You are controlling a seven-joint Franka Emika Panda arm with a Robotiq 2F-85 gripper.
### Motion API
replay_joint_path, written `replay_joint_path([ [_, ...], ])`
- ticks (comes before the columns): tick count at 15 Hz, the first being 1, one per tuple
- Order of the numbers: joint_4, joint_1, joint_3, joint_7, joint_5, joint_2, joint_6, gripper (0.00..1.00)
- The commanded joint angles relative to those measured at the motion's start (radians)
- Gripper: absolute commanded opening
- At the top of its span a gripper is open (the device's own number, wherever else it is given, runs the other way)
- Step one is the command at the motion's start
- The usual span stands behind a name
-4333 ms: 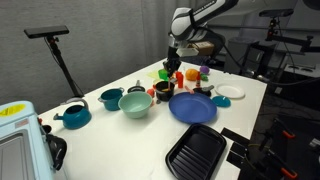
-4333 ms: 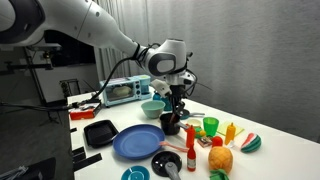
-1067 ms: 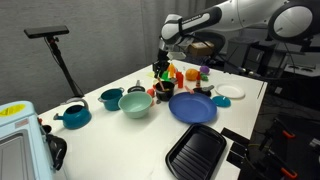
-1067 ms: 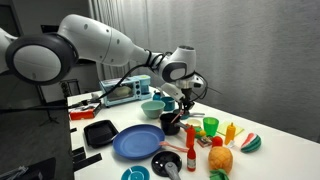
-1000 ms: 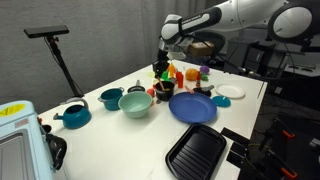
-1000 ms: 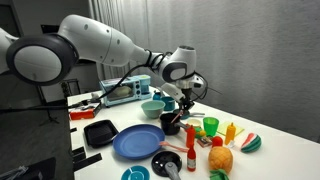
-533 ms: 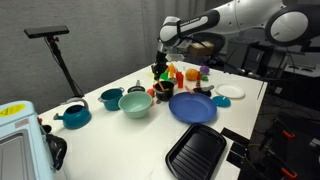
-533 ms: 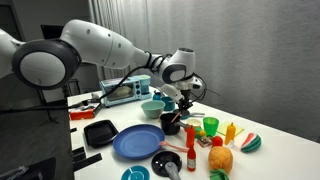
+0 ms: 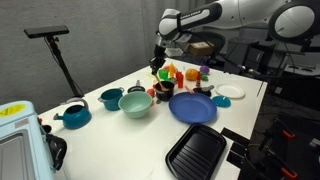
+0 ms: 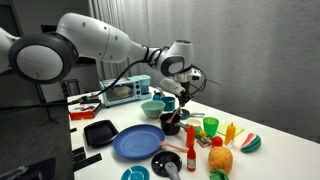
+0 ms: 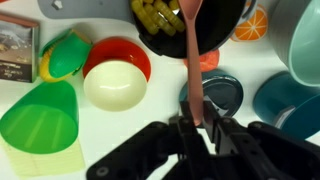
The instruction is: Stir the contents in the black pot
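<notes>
In the wrist view the gripper (image 11: 197, 126) comes in from the bottom edge, its fingers clenched on the handle of a pink spoon (image 11: 193, 60). The spoon runs straight up toward twelve o'clock into the black pot (image 11: 215, 28), which sits at the top edge and holds yellow-green pieces (image 11: 157, 15). The spoon's end lies over those pieces, though whether it touches them is hard to judge from this angle. At nine o'clock from the gripper stands a green cup (image 11: 40, 115), and at about ten o'clock a red bowl (image 11: 118, 72) holds a pale round thing. At the far left edge is a small box (image 11: 17, 50) with a printed face; the print is too blurred to read. An orange slice (image 11: 253, 24) lies just beside the pot at its three o'clock, and a teal pot (image 11: 287, 100) sits at the gripper's two o'clock. In an exterior view the pot (image 9: 164, 93) stands on the white table just beside a blue plate (image 9: 193, 108), with a black grill pan (image 9: 196, 152) at the plate's six o'clock.
</notes>
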Motion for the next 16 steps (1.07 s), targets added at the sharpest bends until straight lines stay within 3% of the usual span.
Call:
replay_joint_path([
  [1, -0.132, 0.029, -0.024, -0.034, -0.038, -0.117, 0.097, 0.04],
  [6, -0.377, 0.120, -0.124, 0.013, -0.228, -0.245, 0.382, 0.04],
  [9, -0.532, 0.205, -0.233, 0.152, -0.365, -0.297, 0.536, 0.04],
  [11, -0.604, 0.223, -0.249, 0.237, -0.364, -0.330, 0.500, 0.04],
  [16, -0.704, 0.199, -0.181, 0.261, -0.295, -0.403, 0.497, 0.04],
])
